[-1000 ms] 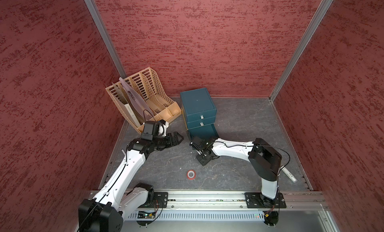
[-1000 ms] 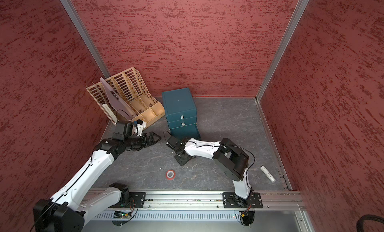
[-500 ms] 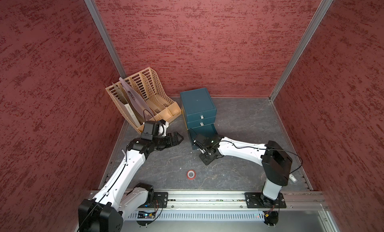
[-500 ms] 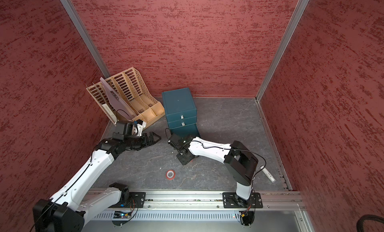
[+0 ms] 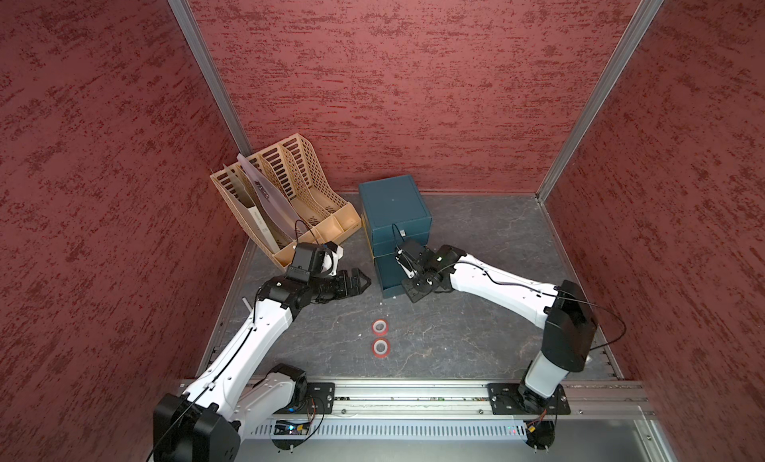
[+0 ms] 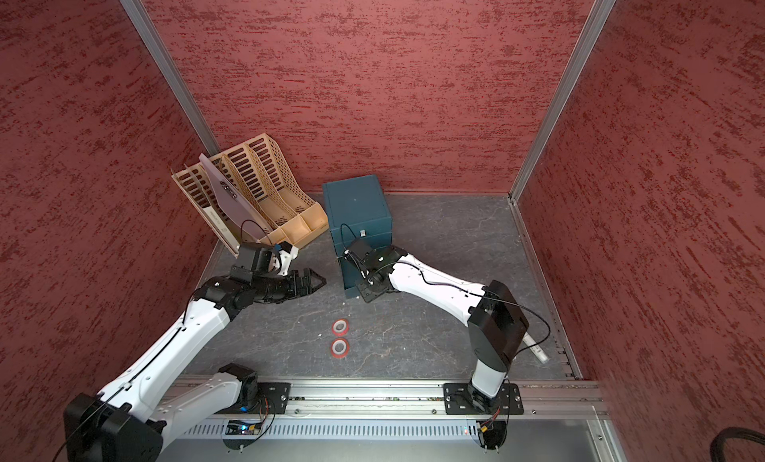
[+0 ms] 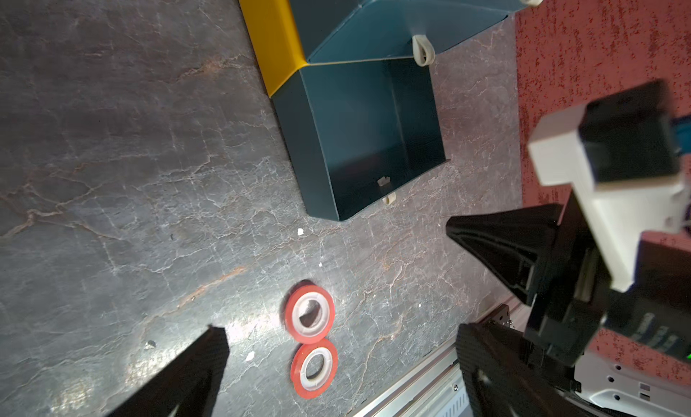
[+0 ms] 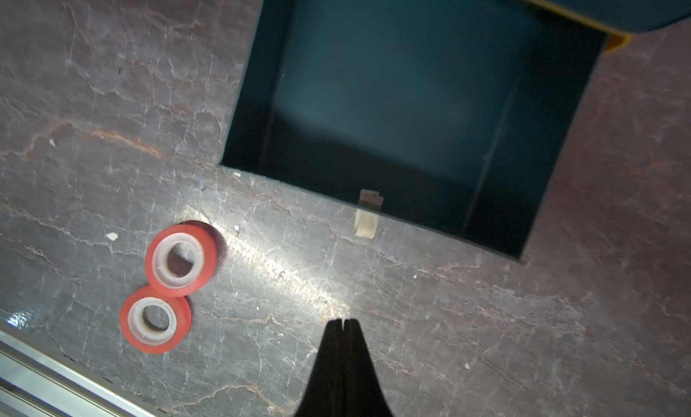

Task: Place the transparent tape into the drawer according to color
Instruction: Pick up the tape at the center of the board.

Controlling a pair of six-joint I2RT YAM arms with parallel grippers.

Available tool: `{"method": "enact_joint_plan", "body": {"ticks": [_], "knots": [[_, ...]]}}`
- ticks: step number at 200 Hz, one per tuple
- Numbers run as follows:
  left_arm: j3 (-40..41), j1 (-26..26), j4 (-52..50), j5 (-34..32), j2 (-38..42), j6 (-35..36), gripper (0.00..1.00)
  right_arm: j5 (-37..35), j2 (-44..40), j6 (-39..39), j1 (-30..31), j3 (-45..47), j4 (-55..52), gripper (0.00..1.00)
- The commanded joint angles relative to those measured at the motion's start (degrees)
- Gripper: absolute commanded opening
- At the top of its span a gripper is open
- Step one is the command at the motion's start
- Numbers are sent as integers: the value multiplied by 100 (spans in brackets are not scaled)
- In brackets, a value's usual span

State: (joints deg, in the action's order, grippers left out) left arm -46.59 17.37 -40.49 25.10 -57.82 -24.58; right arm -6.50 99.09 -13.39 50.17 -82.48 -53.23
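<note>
Since the bottom drawer [image 8: 254,97] of the teal cabinet [image 5: 393,203] stands pulled out and empty, the step in hand looks like fetching red tape. The nearer red roll [image 8: 182,260] and the farther red roll [image 8: 154,319] lie flat on the table [image 8: 430,321], touching or nearly so, apart from the drawer. The right gripper [image 8: 343,323] is pinched together and empty; the left gripper [image 5: 361,281] is spread wide, empty. Straddle the nearer roll's outer rim, squarely, without nudging its neighbour.

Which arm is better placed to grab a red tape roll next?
Right, likely. The left hand is open, facing the red tape rolls; the right hand is shut at the open drawer, but lower and pointing more steeply down.
</note>
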Motion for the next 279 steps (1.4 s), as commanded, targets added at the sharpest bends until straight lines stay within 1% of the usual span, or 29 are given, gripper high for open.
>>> {"method": "enact_joint_plan", "body": {"ticks": [1, 31, 40, 55, 77, 94, 121, 150, 170, 187, 246, 279], "knots": [[87, 65, -157, -137, 154, 89, 100, 266, -29, 82, -18, 61, 83, 11], [264, 80, -175, -231, 267, -85, 100, 552, -134, -223, 244, 559, 454, 38], [367, 83, -174, -234, 273, -143, 100, 587, -176, -325, 333, 667, 539, 43], [528, 119, -214, -302, 301, -253, 100, 597, -260, -472, 441, 833, 636, 47], [622, 291, -286, -627, 313, -482, 100, 541, -328, -617, 659, 1060, 744, 49], [712, 386, -257, -654, 304, -601, 100, 521, -313, -741, 849, 1165, 808, 50], [829, 635, -328, -973, 261, -724, 100, 422, -278, -870, 1152, 1215, 856, 52], [991, 629, -210, -1210, 303, -977, 100, 355, -190, -1019, 1397, 1235, 970, 57], [1048, 525, -52, -1211, 306, -1061, 100, 333, -86, -1133, 1557, 1234, 1064, 60], [1072, 317, 44, -1213, 288, -1084, 100, 309, 67, -1239, 1706, 1208, 1130, 61], [1020, -355, 177, -948, 435, -1059, 100, 262, 673, -1419, 1996, 899, 1167, 61], [1037, -574, 226, -767, 551, -1091, 100, 241, 908, -1472, 2040, 730, 1209, 61]]}}
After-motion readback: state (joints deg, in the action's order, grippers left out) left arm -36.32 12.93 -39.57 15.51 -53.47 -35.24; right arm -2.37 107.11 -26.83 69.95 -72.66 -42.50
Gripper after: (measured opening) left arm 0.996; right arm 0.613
